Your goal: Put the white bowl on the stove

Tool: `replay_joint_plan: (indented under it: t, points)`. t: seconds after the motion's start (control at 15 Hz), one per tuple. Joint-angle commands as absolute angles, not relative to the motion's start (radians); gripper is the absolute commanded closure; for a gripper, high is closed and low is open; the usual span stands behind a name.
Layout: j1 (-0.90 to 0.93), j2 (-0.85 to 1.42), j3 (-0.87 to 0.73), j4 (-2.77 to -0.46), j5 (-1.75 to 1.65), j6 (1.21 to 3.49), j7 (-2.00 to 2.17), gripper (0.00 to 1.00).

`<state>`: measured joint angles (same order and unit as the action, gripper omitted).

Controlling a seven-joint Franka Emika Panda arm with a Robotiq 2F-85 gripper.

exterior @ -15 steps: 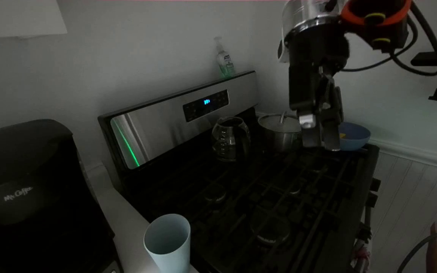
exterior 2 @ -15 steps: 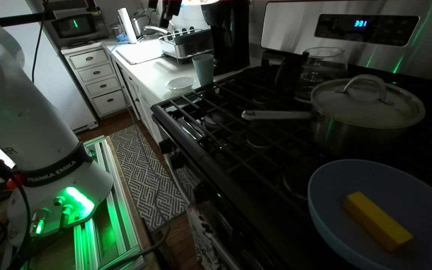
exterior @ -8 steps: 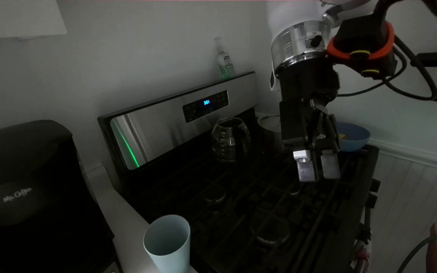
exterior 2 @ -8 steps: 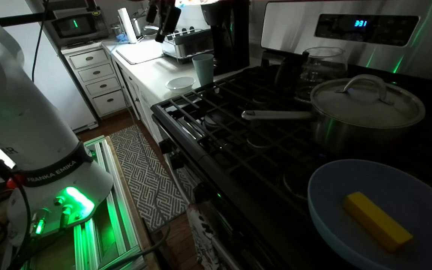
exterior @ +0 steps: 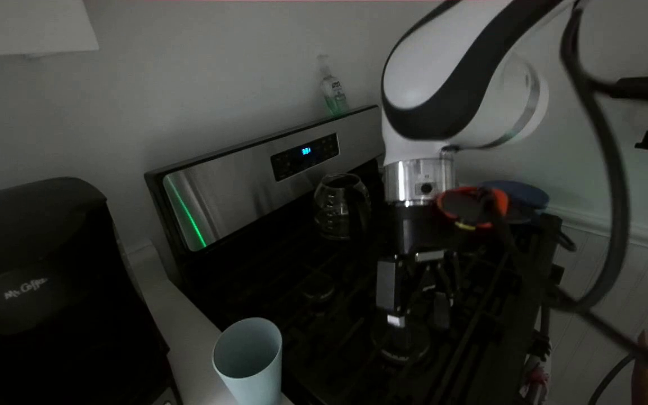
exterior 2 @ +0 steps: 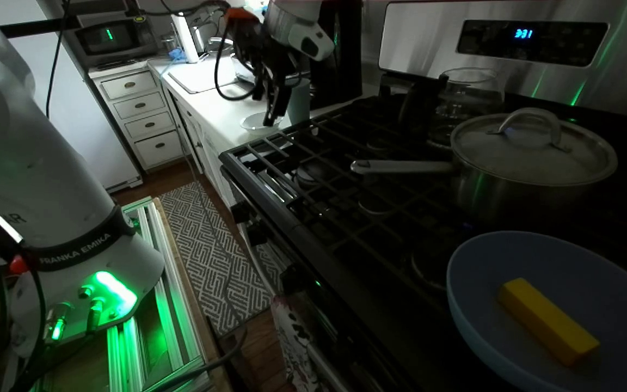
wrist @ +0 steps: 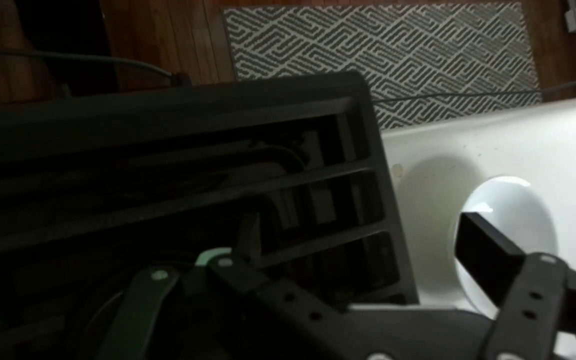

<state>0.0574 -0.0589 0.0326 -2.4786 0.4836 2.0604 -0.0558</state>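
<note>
Holds the black two-fingered pincer (wrist: 368, 245) over the counter-side end of the black gas stove (exterior 2: 346, 228) with dark grates and steel back panel, with fingers spread wide. Has the small, round, shallow white bowl (wrist: 528, 220) below on the white counter (wrist: 568, 135), mostly past one finger and partly hidden by it in the wrist view. Has the tall pale bluish cup (exterior: 253, 374) just beside that bowl, also near the pincer. Shows, well apart from the pincer, the lidded steel pot (exterior 2: 534, 158) and the wide blue dish (exterior 2: 471, 326) with the yellow block (exterior 2: 550, 321) inside.
</note>
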Motion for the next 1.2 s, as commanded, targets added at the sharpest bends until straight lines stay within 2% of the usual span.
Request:
replay_joint_plan:
  t: [0.0, 0.33, 0.87, 1.0, 1.13]
  points:
    - [0.093, 0.054, 0.077, -2.46, 0.592, 2.216, -0.087, 0.0]
    - [0.121, 0.074, 0.146, -2.418, 0.776, 2.252, -0.224, 0.0]
    - [0.145, 0.217, 0.193, -2.364, 0.878, 2.338, -0.335, 0.0]
    - [0.145, 0.249, 0.209, -2.348, 0.894, 2.363, -0.374, 0.07]
    - [0.146, 0.266, 0.224, -2.333, 0.897, 2.385, -0.396, 0.21]
